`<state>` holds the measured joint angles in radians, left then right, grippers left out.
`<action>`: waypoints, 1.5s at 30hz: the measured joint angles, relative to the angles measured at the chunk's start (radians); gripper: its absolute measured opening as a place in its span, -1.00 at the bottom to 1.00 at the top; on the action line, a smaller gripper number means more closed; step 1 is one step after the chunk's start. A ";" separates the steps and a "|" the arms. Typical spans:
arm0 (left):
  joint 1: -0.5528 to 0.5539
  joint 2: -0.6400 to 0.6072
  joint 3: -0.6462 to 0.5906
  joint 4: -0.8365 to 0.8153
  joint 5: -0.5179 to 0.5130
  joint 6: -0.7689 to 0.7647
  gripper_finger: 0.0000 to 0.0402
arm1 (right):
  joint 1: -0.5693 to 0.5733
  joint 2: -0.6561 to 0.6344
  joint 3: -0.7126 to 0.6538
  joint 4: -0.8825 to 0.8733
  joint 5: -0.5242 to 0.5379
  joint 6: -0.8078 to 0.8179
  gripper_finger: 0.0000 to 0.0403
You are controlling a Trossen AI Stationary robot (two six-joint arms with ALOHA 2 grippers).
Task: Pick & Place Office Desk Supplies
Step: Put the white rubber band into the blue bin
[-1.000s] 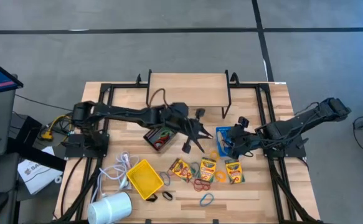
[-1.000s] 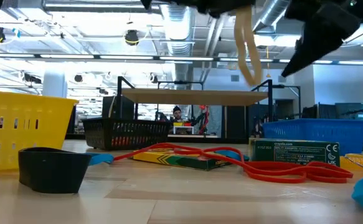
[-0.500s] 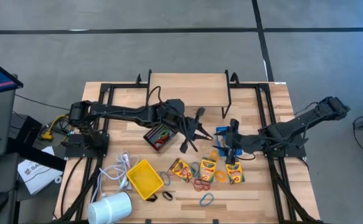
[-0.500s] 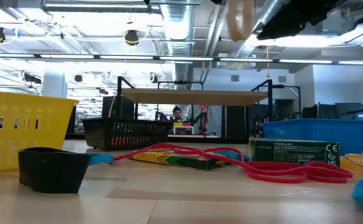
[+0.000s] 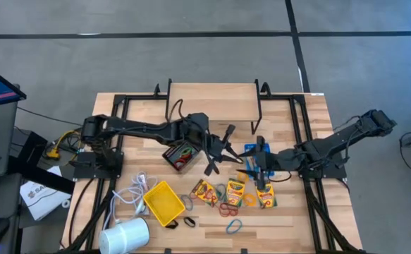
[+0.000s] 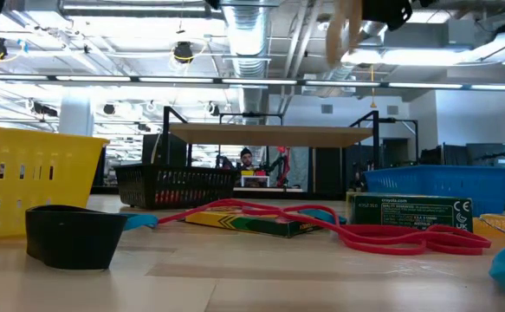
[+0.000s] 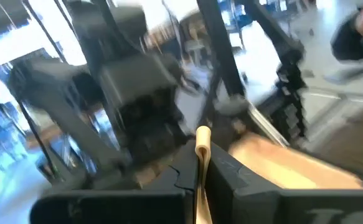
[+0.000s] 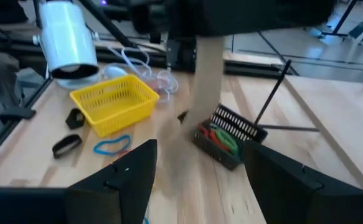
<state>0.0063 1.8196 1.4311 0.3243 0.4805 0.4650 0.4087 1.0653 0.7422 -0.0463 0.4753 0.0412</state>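
Up above the table, the left gripper [image 5: 228,143] pinches a tan rubber band [image 7: 201,163] tight so the partly open right gripper [image 5: 259,156] can reach it.

Poss. "Crayola" on green crayon box [image 6: 412,210], rest illegible.

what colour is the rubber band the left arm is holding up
Tan, beige loop of rubber band hanging from the left end effector; clearest in the low view.
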 joint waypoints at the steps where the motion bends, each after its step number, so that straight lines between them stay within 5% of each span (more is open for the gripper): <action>1: 0.000 0.012 -0.001 0.011 0.006 -0.001 -0.97 | -0.003 0.000 0.000 0.006 0.000 -0.001 0.17; 8: -0.006 0.087 -0.003 0.143 0.016 -0.002 -0.97 | -0.034 0.000 0.000 0.012 -0.003 0.026 0.04; 13: -0.004 0.081 -0.003 0.161 0.004 -0.006 -0.97 | -0.064 0.001 0.000 -0.067 0.001 0.060 -0.80; 16: -0.001 0.063 -0.002 0.130 -0.025 -0.017 -0.92 | -0.054 0.001 0.000 -0.058 0.067 0.039 -0.95; 25: 0.005 -0.005 -0.002 -0.217 -0.111 0.028 -0.17 | -0.029 0.000 0.000 -0.080 0.162 0.033 -0.99; 31: -0.004 -0.015 -0.002 -0.313 -0.202 0.023 0.25 | -0.033 0.000 0.000 -0.290 0.256 0.200 -1.00; 36: -0.019 -0.015 -0.002 -0.462 -0.308 0.020 0.32 | -0.032 0.000 0.000 -0.445 0.277 0.365 -1.00; 45: -0.058 -0.014 -0.120 -0.630 -0.314 -0.102 0.14 | -0.046 0.003 -0.035 -0.511 0.161 0.490 -1.00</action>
<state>-0.0521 1.8053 1.3116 -0.3062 0.1661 0.3626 0.3625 1.0679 0.7069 -0.5571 0.6367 0.5316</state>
